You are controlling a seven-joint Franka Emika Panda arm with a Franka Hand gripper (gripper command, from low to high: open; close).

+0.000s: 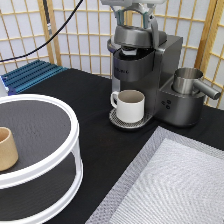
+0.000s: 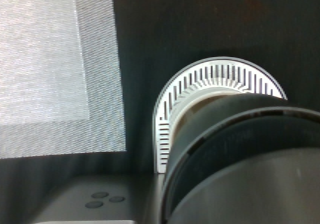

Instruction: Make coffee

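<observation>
My gripper (image 1: pixel 135 22) is at the exterior view's top, right over the grey coffee machine (image 1: pixel 167 75). It is open, with one finger on each side of the machine's raised lid (image 1: pixel 131 36). Under the lid a small pale shape (image 1: pixel 131 49) shows in the brew chamber; I cannot tell whether it is the coffee pod. A white handled mug (image 1: pixel 130 105) stands on the round drip tray (image 1: pixel 116 120) below the spout. The wrist view looks down on the machine's dark head (image 2: pixel 247 160) and the slotted drip tray (image 2: pixel 217 75).
A tan handleless cup (image 1: pixel 7 149) stands on a white two-tier round stand (image 1: pixel 50 165) at the exterior view's left. A metal milk jug (image 1: pixel 190 82) sits on the machine's right side. A grey-white mat (image 1: pixel 170 180) lies at the bottom right. A blue rack (image 1: pixel 30 74) is at the back left.
</observation>
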